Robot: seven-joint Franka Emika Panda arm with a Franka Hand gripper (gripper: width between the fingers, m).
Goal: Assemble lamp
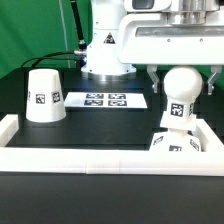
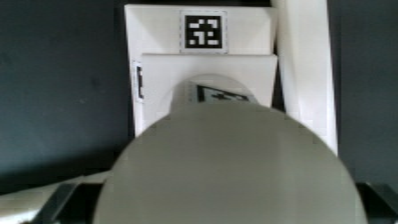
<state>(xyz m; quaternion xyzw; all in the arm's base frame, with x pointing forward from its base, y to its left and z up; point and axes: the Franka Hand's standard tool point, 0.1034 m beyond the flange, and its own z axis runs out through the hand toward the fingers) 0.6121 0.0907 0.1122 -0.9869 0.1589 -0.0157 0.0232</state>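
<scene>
My gripper (image 1: 182,80) is shut on the round white bulb (image 1: 181,86), with one finger on each side of the globe. The bulb's tagged stem (image 1: 177,112) points down onto the blocky white base (image 1: 177,143), which sits at the exterior view's right, against the white wall. I cannot tell whether the stem is seated in the base. The cone-shaped shade (image 1: 43,96) stands alone on the black table at the left. In the wrist view the bulb (image 2: 222,150) fills the lower middle of the frame and hides most of my gripper (image 2: 222,205). The tagged base (image 2: 205,60) shows beyond it.
The marker board (image 1: 103,99) lies flat on the table between the shade and the bulb. A low white wall (image 1: 90,158) runs along the table's front and right edges; it also shows in the wrist view (image 2: 306,60). The robot pedestal (image 1: 105,45) stands behind.
</scene>
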